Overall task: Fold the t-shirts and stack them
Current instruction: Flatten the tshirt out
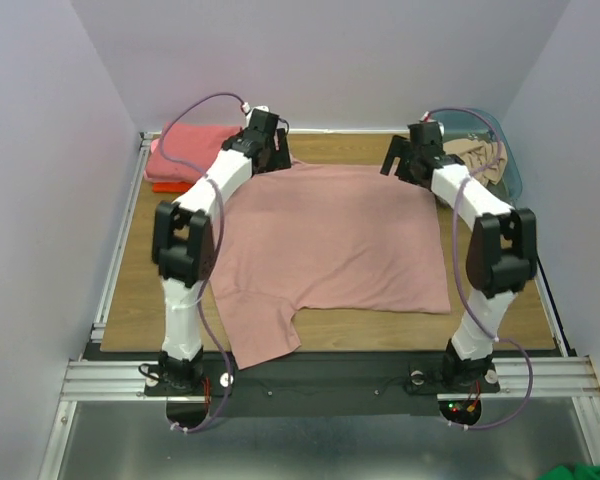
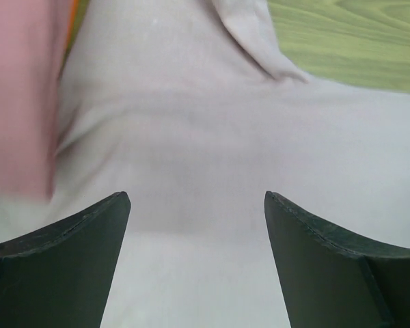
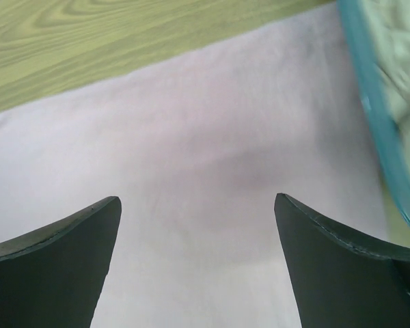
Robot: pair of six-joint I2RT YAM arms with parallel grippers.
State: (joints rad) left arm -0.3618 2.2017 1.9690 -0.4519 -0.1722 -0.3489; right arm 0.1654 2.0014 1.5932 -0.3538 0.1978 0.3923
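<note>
A: We see the dusty pink t-shirt (image 1: 330,240) flat on the table (image 1: 130,290). Left gripper (image 2: 197,198) and right gripper (image 3: 198,199) are spread wide and empty over its far edge.
B: Bin?
A: Blue bin (image 1: 517,172), far right, holds beige cloth (image 1: 477,158). Far left, we've got the coral-pink t-shirt (image 1: 185,148) folded on the orange-red t-shirt (image 1: 165,186).

Soft, even overhead light fills the top view; the large dusty pink cotton t-shirt (image 1: 330,235) carries only faint shading along its creases. Both wrist views look washed out, the wood-grain tabletop (image 3: 89,48) tinted greenish. The folded coral-pink shirt (image 2: 17,96) at the left wrist view's edge is blurred, and the teal plastic bin rim (image 3: 377,130) looks soft in the right one
</note>
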